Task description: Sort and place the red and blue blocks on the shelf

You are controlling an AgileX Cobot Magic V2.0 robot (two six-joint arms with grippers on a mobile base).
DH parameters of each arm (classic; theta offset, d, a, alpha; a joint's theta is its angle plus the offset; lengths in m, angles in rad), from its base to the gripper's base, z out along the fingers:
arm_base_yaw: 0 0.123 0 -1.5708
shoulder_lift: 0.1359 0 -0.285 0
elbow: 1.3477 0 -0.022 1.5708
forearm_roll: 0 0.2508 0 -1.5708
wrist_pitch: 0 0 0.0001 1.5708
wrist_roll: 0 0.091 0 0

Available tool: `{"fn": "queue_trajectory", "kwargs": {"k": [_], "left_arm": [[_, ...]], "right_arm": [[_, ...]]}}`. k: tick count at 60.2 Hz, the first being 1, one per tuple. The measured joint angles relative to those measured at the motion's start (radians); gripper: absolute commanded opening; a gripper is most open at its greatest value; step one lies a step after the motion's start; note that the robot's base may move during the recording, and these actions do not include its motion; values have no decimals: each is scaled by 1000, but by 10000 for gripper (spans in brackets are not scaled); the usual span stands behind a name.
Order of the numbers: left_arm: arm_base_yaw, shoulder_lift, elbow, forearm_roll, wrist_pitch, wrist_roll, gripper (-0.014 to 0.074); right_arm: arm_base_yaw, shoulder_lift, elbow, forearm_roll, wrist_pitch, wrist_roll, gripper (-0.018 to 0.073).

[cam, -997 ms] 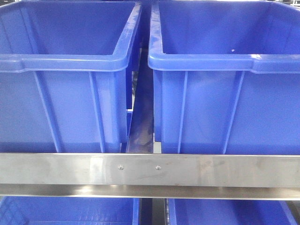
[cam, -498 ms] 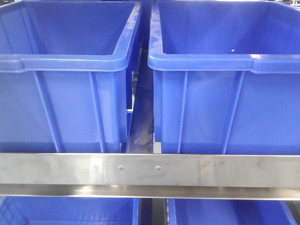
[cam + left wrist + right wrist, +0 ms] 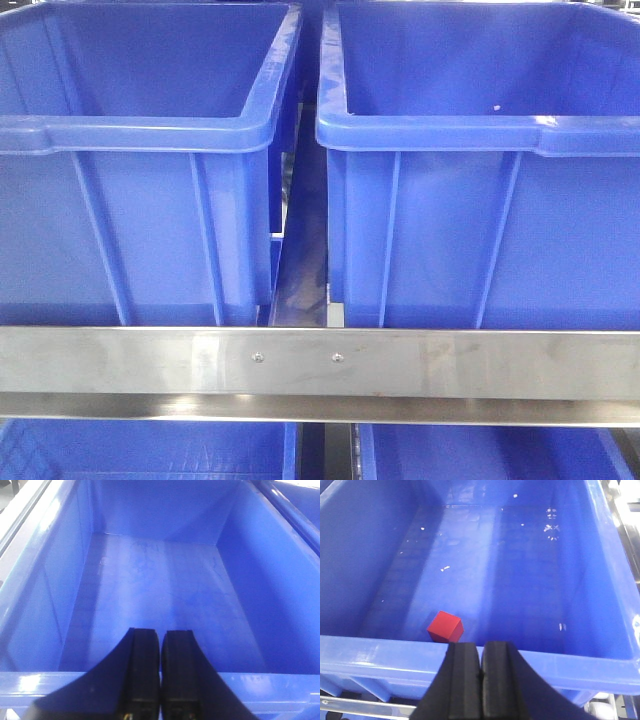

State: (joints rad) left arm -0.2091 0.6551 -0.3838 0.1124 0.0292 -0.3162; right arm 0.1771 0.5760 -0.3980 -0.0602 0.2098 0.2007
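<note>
A red block (image 3: 445, 627) lies on the floor of a blue bin (image 3: 535, 580) near its front wall in the right wrist view. My right gripper (image 3: 481, 650) is shut with nothing in it, hanging just outside that bin's front rim, a little right of the block. In the left wrist view my left gripper (image 3: 160, 635) is shut and empty over the front rim of another blue bin (image 3: 150, 580), whose floor is bare. The blue block is out of view. The shelf's grey front rail (image 3: 320, 372) crosses the front view; neither gripper shows there.
Two large blue bins (image 3: 140, 180) (image 3: 480, 180) stand side by side on the shelf with a narrow gap (image 3: 300, 280) between them. Further blue bins (image 3: 140, 450) sit on the tier below the rail.
</note>
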Motion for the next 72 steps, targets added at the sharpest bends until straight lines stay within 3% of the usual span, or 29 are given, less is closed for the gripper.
{"fn": "queue_trajectory", "kwargs": {"k": [20, 37, 45, 58, 72], "left_arm": [[0, 0, 0, 0, 0, 0, 128], [0, 0, 0, 0, 0, 0, 128], [0, 0, 0, 0, 0, 0, 128], [0, 0, 0, 0, 0, 0, 128], [0, 0, 0, 0, -4, 0, 128]], "right_arm": [[0, -33, 0, 0, 0, 0, 57], [0, -227, 14, -10, -4, 0, 57], [-5, -341, 98, -43, -32, 0, 57], [-85, -549, 396, -53, -151, 0, 57], [-115, -586, 428, -42, -108, 0, 57]]}}
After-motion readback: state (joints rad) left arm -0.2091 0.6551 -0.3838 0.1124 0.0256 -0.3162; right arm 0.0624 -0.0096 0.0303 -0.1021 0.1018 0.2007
